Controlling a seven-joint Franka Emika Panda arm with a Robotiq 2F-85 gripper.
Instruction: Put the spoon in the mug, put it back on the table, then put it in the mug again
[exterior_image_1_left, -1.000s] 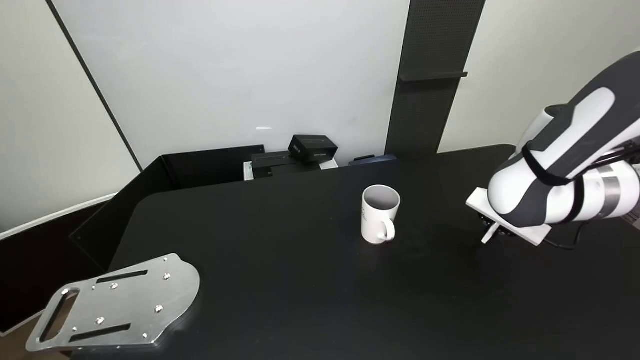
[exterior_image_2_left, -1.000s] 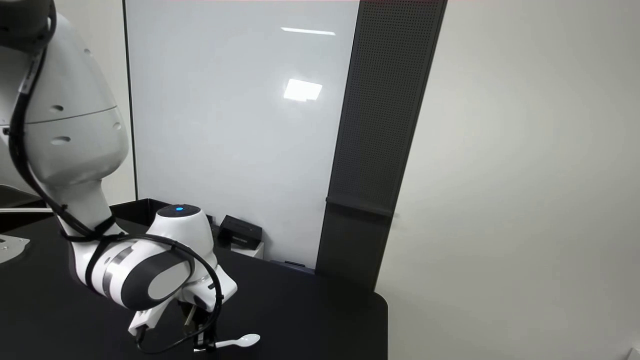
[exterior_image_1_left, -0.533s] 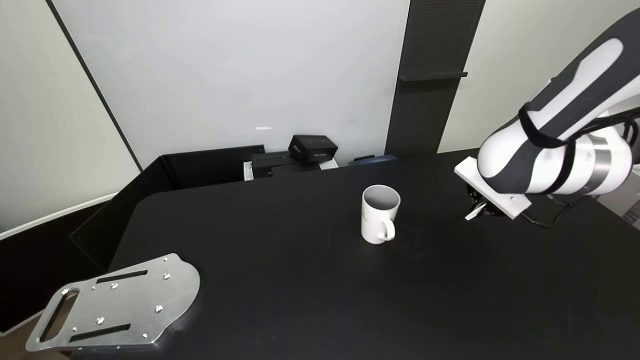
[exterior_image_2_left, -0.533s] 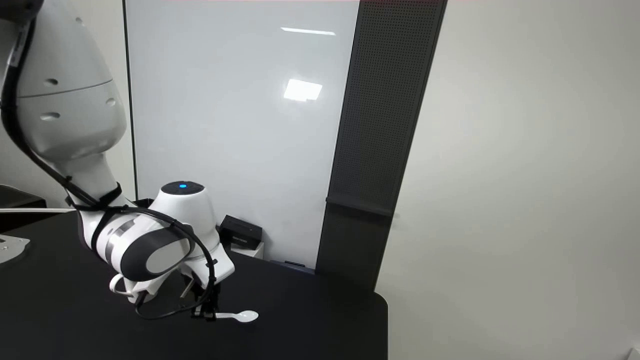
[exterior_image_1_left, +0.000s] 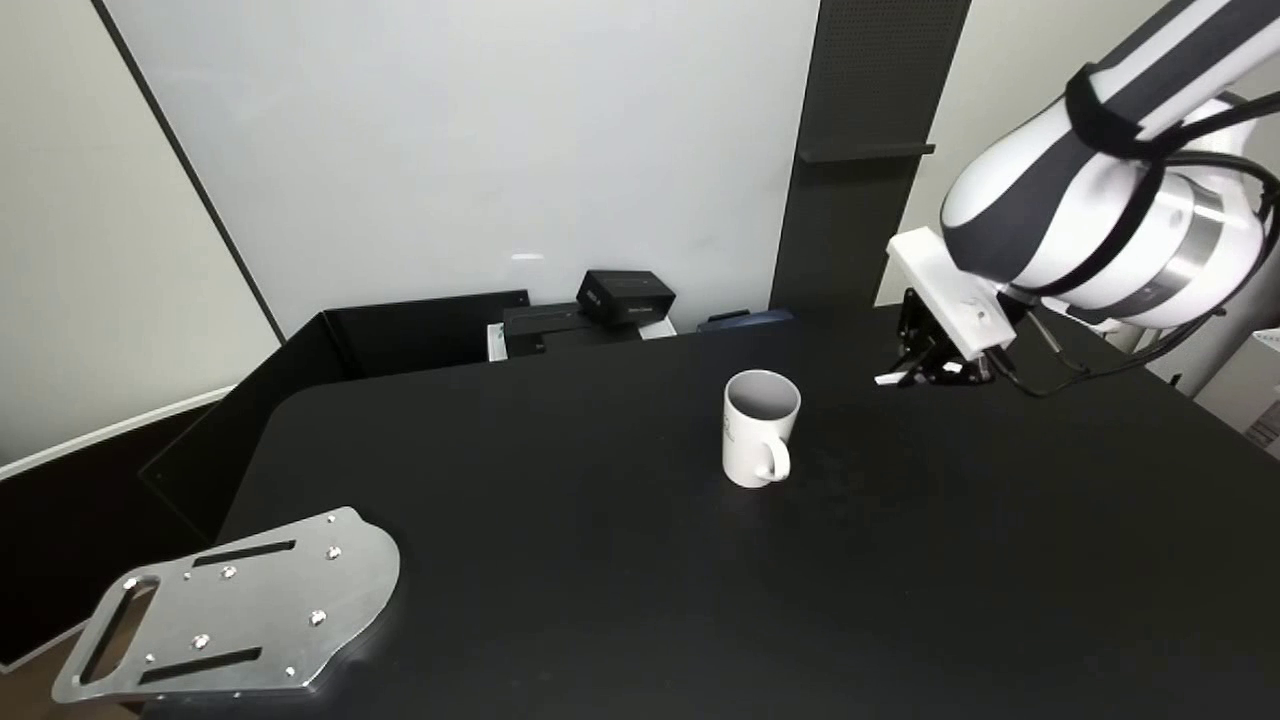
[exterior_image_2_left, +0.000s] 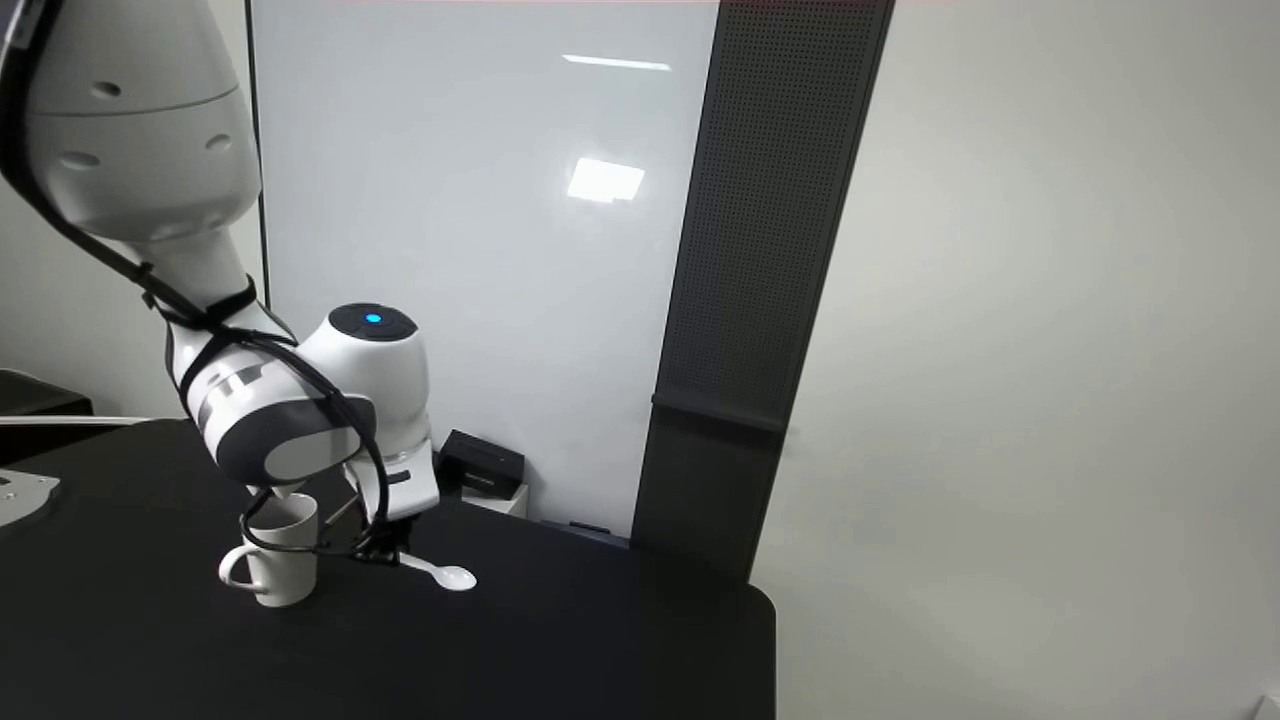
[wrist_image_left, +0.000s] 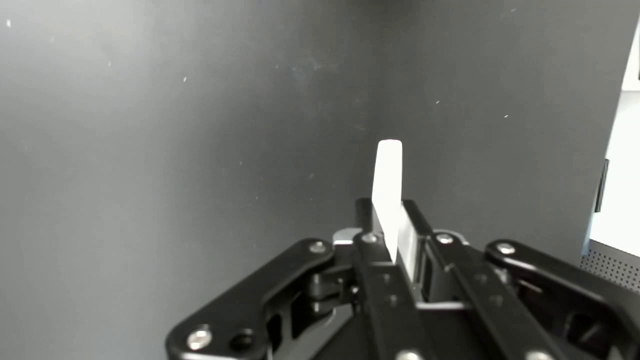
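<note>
The white mug (exterior_image_1_left: 755, 440) stands upright on the black table (exterior_image_1_left: 560, 560). It also shows in an exterior view (exterior_image_2_left: 285, 555), partly behind the arm's cable. My gripper (wrist_image_left: 387, 212) is shut on the white spoon (wrist_image_left: 388, 172) by its handle. The handle end sticks out past the fingertips in the wrist view. The spoon's bowl (exterior_image_2_left: 455, 578) points away from the mug in an exterior view. My gripper (exterior_image_1_left: 930, 365) holds the spoon above the table, to the right of the mug and apart from it. The mug is out of the wrist view.
A grey metal plate (exterior_image_1_left: 250, 600) lies at the table's left front. Black boxes (exterior_image_1_left: 625, 297) and a black bin (exterior_image_1_left: 420, 335) stand beyond the table's back edge, before a whiteboard (exterior_image_1_left: 480, 150).
My gripper has risen with the spoon and moved left, closer to the mug. The mug has come out from behind the arm in an exterior view. It has not moved.
</note>
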